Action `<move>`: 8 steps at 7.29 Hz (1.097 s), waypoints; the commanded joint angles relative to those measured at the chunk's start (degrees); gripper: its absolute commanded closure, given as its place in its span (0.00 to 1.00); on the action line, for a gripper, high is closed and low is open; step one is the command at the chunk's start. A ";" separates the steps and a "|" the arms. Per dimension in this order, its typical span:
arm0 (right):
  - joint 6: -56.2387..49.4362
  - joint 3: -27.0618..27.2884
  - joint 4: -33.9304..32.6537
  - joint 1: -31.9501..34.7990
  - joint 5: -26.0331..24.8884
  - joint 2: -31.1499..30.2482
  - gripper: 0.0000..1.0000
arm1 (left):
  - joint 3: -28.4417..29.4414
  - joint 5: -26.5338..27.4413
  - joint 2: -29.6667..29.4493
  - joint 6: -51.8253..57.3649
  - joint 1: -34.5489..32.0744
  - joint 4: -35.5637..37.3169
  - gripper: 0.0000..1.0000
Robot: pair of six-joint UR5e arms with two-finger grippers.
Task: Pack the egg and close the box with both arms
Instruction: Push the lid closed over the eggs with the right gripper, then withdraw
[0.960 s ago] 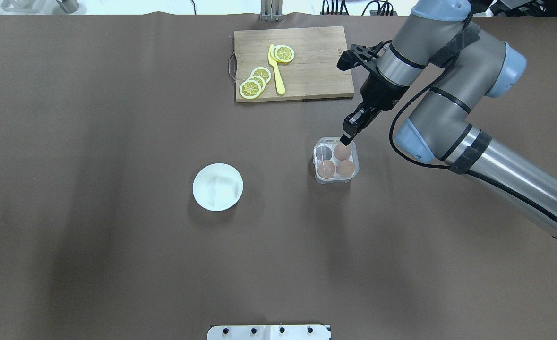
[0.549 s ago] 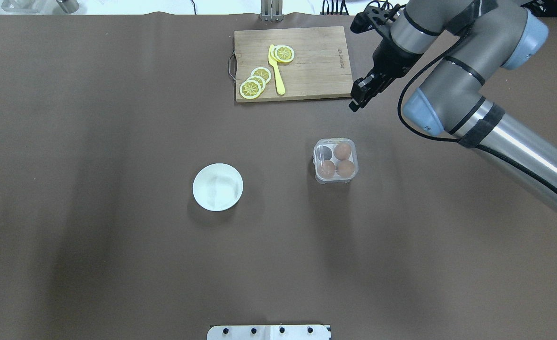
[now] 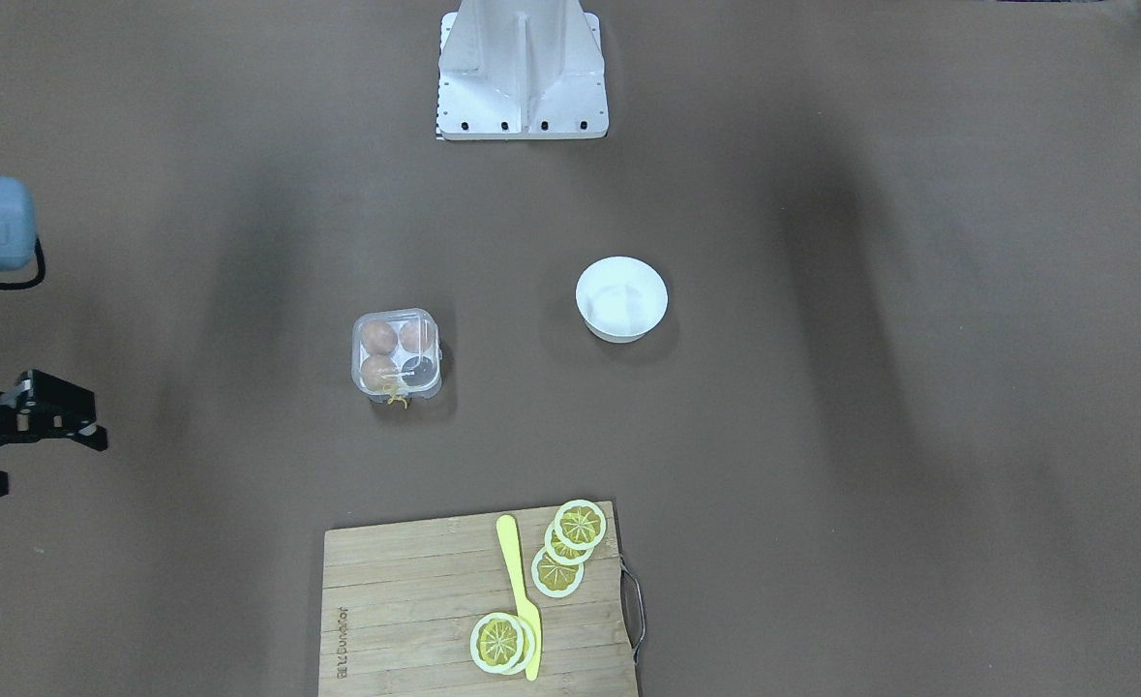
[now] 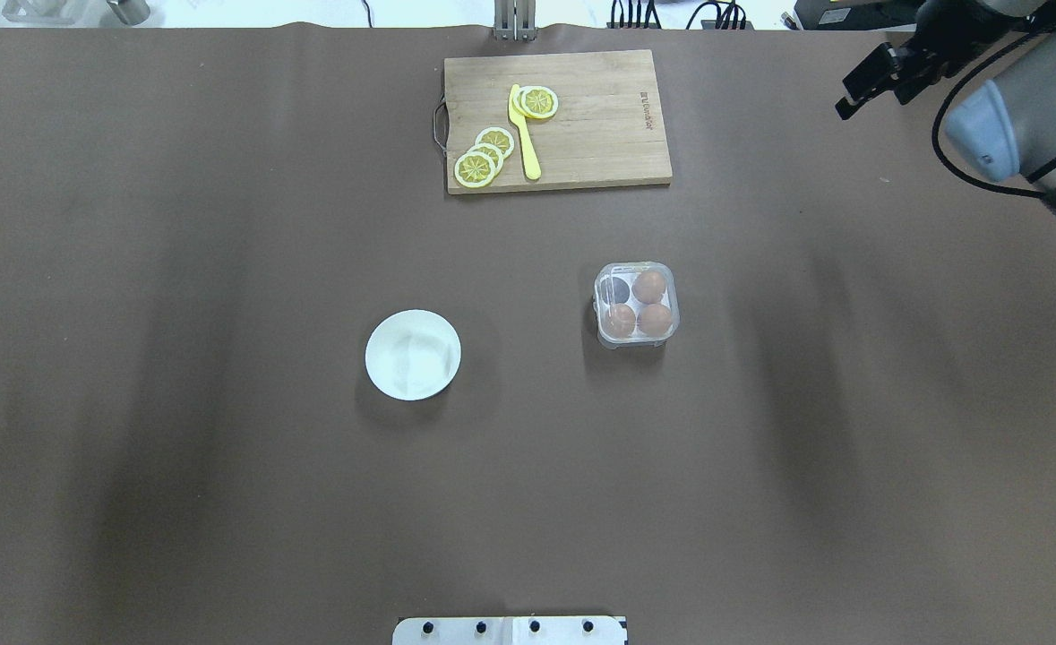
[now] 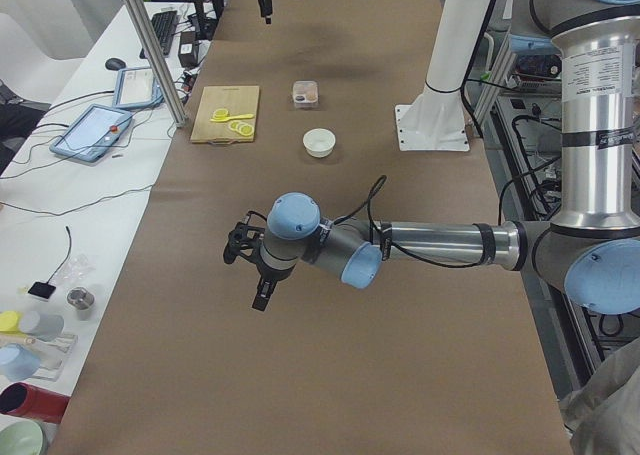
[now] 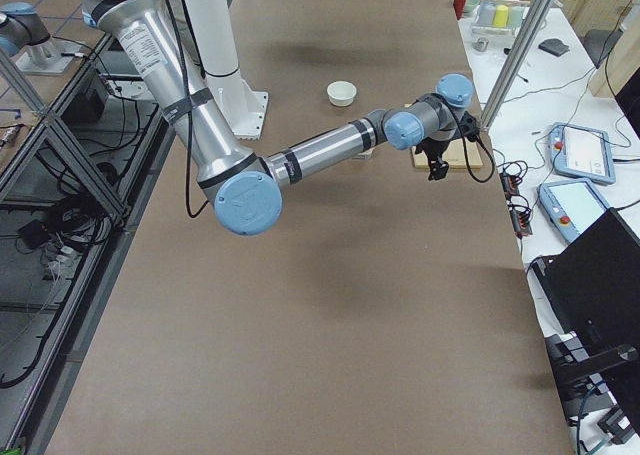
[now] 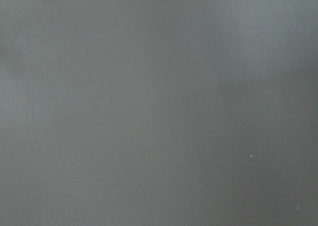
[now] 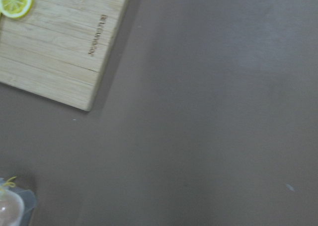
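The box [image 4: 636,305] sits on my counter [image 4: 223,269] a little right of the middle in the overhead view, with nothing touching it. Its clear lid lies down over the pale tray; I cannot tell whether it is latched. Through the lid I see three eggs [image 4: 649,287]: one in the far right cell and one in each of the two near cells. The far left cell shows dark. From the front-facing view, a bit of yellow string [image 3: 396,397] hangs at the box's far side.

My right arm [image 4: 1020,116] is up in the far right corner of the overhead view, well apart from the box. Its tool [image 6: 437,172] points down above the counter near the board's right end. I cannot tell whether it is spread or pressed together. Its wrist camera shows a corner of the cutting board [image 8: 54,52] and, at the bottom left edge, a sliver of the box.

My left tool [image 5: 260,300] hangs over bare counter far out on my left, well apart from everything. It shows only in the side view, so I cannot tell its state either.

A white bowl [image 4: 413,355] stands to the left of the box. On the cutting board at the far edge lie lemon slices [image 4: 483,159] and a yellow knife [image 4: 523,134].
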 commanded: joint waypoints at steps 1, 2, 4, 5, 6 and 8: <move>-1.84 0.69 -0.08 5.15 -1.25 -6.75 0.00 | 0.21 -0.20 0.08 0.00 0.00 0.02 0.02; -2.11 0.26 -0.78 8.30 -1.34 -8.35 0.00 | 0.39 -0.20 0.08 0.00 0.00 0.02 0.02; -6.04 -0.10 -2.45 13.23 -3.88 -12.82 0.00 | 0.56 -0.20 0.08 0.00 0.00 0.02 0.02; -7.38 -0.79 -2.10 14.73 -5.55 -14.33 0.00 | 0.48 -0.20 0.17 0.00 0.00 0.02 0.02; -8.26 -0.89 -1.40 14.75 -6.96 -15.21 0.00 | 0.48 -0.20 0.17 0.00 -0.09 0.02 0.02; -8.36 -0.98 -1.31 14.75 -7.23 -16.01 0.00 | 0.56 -0.12 0.17 0.00 -0.09 0.02 0.02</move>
